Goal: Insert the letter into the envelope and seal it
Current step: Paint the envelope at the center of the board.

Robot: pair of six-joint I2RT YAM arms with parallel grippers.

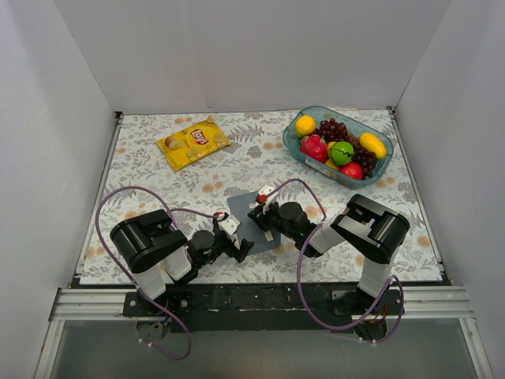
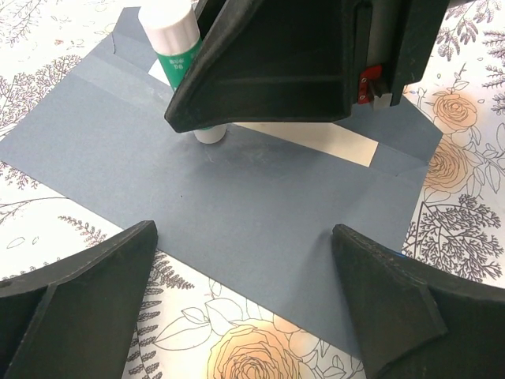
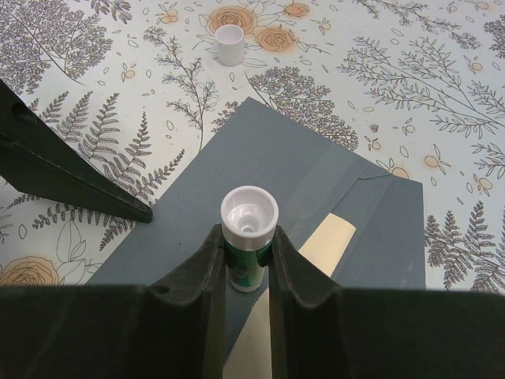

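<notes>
the envelope lies flat just ahead of the left gripper, whose jaws stand wide apart, its long axis running across them and its mouth toward the right gripper, which is clamped on a glue stick. the letter sits inside, a cream strip showing. light, limp paper, likely to slide: better pressed flat near the fold than pinched.

left arm: folded low, wrist reaching right toward centre | left gripper: jaws spread wide, nothing between them | right arm: elbow bent, forearm reaching left | right gripper: angled down, fingers pinching a glue stick
</notes>
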